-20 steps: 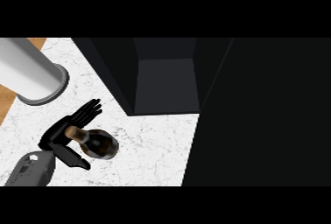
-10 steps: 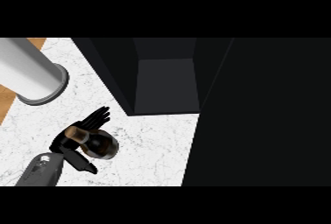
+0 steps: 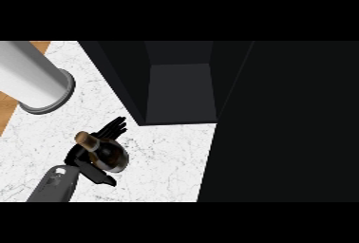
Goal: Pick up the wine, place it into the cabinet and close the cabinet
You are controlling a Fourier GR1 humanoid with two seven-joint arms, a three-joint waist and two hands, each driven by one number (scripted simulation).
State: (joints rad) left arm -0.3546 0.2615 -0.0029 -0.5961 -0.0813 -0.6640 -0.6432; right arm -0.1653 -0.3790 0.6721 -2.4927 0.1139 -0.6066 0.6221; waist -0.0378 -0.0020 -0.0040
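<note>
Since the wine [image 3: 107, 154] is likely heavy, smooth and breakable glass, the left hand [image 3: 91, 159] should curl around its body, below the neck, near the open cabinet [image 3: 179, 90].

A white marble-patterned countertop [image 3: 168, 156] spreads around the hand, with a tall silver-grey metal cylinder [image 3: 32, 78] standing up-left of it (on a round base), and a strip of orange-brown wooden surface [image 3: 8, 111] at the far left.

Left hand [image 3: 89, 160] low at left on grey forearm [image 3: 51, 186], fingers [image 3: 112, 128] and thumb still open round wine bottle [image 3: 105, 153] between them.
</note>
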